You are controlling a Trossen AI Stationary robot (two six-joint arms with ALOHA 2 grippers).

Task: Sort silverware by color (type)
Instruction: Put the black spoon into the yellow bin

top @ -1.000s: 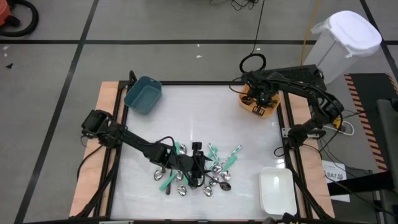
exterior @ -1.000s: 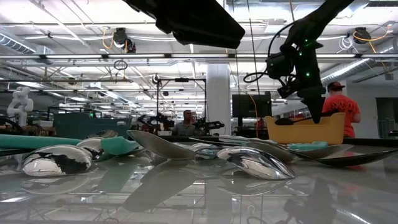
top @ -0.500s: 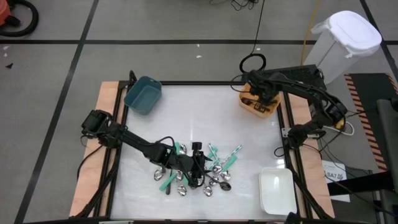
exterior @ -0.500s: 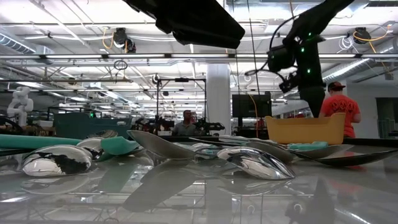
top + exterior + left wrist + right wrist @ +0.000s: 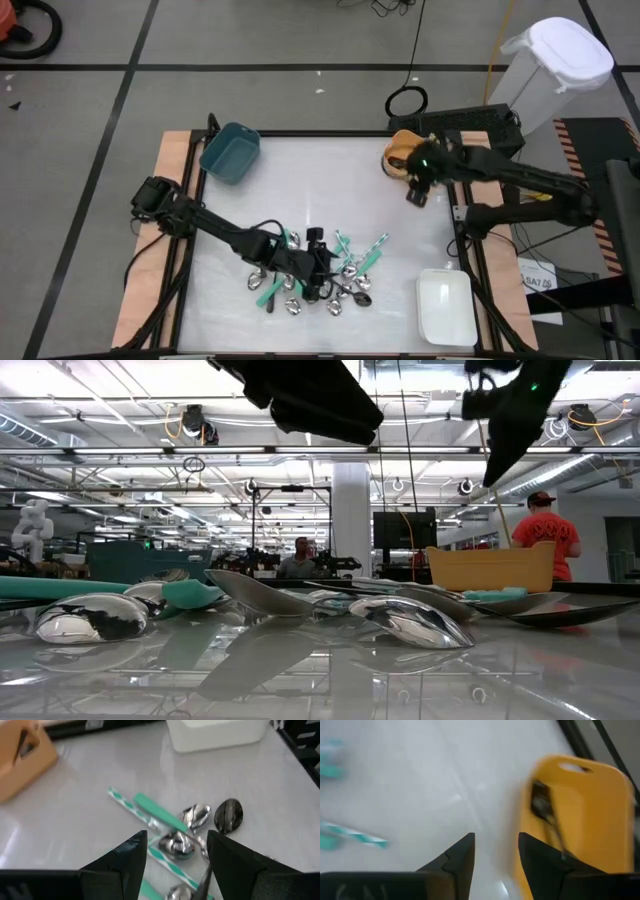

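Note:
The silverware point(image 5: 335, 275) lies in a loose pile near the table's front middle: shiny silver spoons point(image 5: 196, 815), teal-handled pieces point(image 5: 157, 812) and dark ones. Some spoon bowls point(image 5: 410, 622) rest on the table. My left gripper point(image 5: 322, 272) hovers open over the pile; its wrist view shows a silver spoon bowl point(image 5: 175, 845) on the table in the gap between its fingers point(image 5: 177, 852). My right gripper point(image 5: 418, 193) hangs open and empty above the table, just beside the orange bin point(image 5: 400, 152). A dark utensil point(image 5: 545, 812) lies inside that bin point(image 5: 575, 815).
A teal bin point(image 5: 230, 152) stands at the far left corner and a white bin point(image 5: 445, 308) at the near right corner. Bare table lies between the pile and the far bins. Beyond the table, people point(image 5: 545, 530) show in the room.
My right gripper has risen out of the orange bin and moved toward the table's near edge, ending beside the bin. The dark utensil that showed at the bin's rim now lies inside it.

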